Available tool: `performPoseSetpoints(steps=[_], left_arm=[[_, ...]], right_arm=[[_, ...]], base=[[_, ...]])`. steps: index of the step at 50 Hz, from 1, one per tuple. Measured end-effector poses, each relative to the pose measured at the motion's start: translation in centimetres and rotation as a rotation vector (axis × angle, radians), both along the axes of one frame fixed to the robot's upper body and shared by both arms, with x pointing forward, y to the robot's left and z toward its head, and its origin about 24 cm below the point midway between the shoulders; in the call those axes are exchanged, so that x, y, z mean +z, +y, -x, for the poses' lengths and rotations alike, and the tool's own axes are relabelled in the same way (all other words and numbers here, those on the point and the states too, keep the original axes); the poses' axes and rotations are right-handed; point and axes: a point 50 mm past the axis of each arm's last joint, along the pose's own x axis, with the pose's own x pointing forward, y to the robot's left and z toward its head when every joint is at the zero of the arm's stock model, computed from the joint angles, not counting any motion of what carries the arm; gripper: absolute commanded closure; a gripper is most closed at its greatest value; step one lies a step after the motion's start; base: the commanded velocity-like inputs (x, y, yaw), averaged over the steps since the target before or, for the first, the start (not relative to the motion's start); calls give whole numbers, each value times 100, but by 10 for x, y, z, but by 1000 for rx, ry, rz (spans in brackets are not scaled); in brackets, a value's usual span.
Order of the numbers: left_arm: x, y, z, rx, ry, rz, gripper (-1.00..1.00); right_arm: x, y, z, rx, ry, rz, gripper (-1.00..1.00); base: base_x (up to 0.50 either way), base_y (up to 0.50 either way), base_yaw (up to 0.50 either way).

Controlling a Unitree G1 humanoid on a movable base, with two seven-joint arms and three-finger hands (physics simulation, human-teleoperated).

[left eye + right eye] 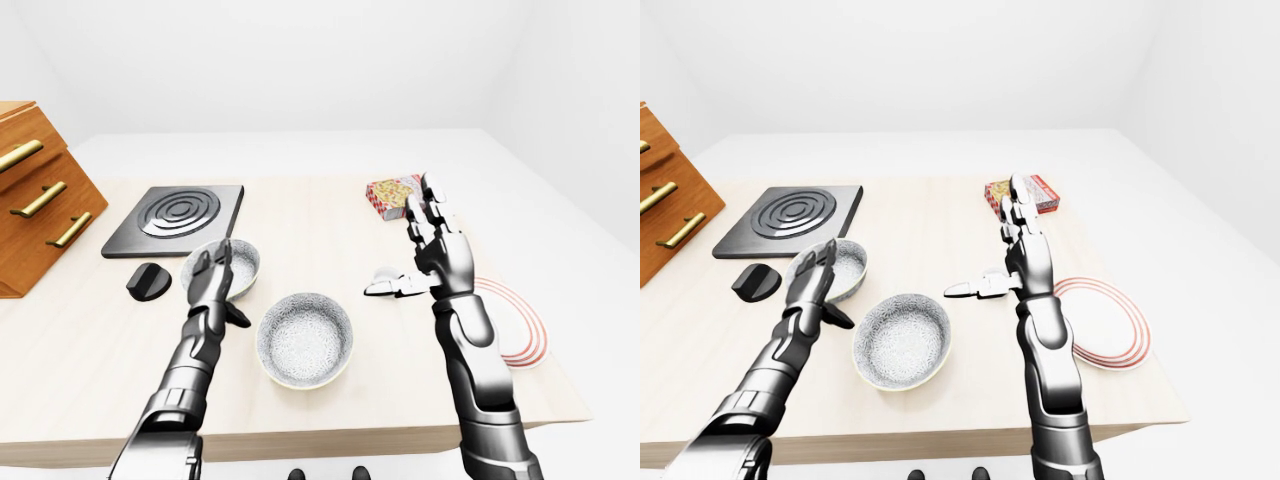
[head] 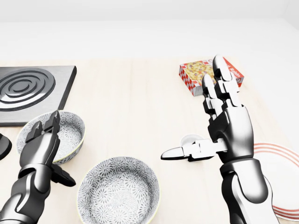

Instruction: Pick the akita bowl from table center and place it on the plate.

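Akita bowl [image 1: 305, 340] sits untouched on counter [image 1: 90, 370] between both hands, w/ right hand [image 2: 212, 128] splayed wide above plate [image 1: 1120, 345] and left hand [image 2: 42, 140] loosely open over a look-alike bowl [image 2: 70, 133] — risk: grabbing the wrong one.

On the pale wooden surface [image 1: 330, 225], a speckled grey ceramic bowl [image 1: 305, 339] sits at lower centre. A second speckled bowl [image 1: 240, 262] lies to its upper left, partly behind the left hand [image 1: 208, 278]. The right hand [image 1: 425, 245] is raised with fingers spread, partly covering a red-ringed white plate [image 1: 520, 325] at right.
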Motion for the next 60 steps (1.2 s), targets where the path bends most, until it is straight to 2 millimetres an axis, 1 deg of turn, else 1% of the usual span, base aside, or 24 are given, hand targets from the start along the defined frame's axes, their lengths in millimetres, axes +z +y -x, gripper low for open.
performPoseSetpoints(steps=[7, 15, 17, 18, 20, 21, 22, 33, 44, 48, 52, 60], left_arm=[[-9, 0, -4, -12, 30, -70, -100], [-13, 1, -8, -16, 48, -137, -100], [-14, 2, -8, -15, 53, -151, -22], [-14, 2, -9, -15, 52, -154, -6], [-14, 2, -9, -15, 52, -161, 9], [-14, 2, -9, -14, 53, -163, 44], [-14, 2, -9, -15, 54, -167, 100], [-16, 2, -10, -27, 58, -225, 100], [-4, 5, -16, -29, 8, -242, 100], [-2, 6, -16, -54, 5, -258, 100], [8, 9, -20, -70, -22, -288, 100], [40, 15, -27, -92, -119, -326, 100]], right_arm=[[-1, 0, -1, 1, 6, 1, -100], [-3, 1, -1, 2, 15, 3, -100], [-4, 1, -1, 2, 16, 3, -100], [-4, 1, -1, 3, 17, 3, -100], [-4, 1, -1, 3, 17, 3, -100], [-4, 1, -1, 3, 18, 4, -100], [-4, 1, -1, 3, 18, 4, -100], [-6, 1, -1, 5, 26, 8, -100], [-7, 1, 0, 6, 28, 12, -100], [-6, 0, 1, 4, 24, 13, -100], [-6, 0, 2, 4, 20, 14, -100], [-5, -1, 4, 4, 14, 15, -100]], base=[[0, 0, 0], [0, 0, 0], [0, 0, 0], [0, 0, 0], [0, 0, 0], [0, 0, 0], [0, 0, 0], [0, 0, 0], [0, 0, 0], [0, 0, 0], [0, 0, 0], [0, 0, 0]])
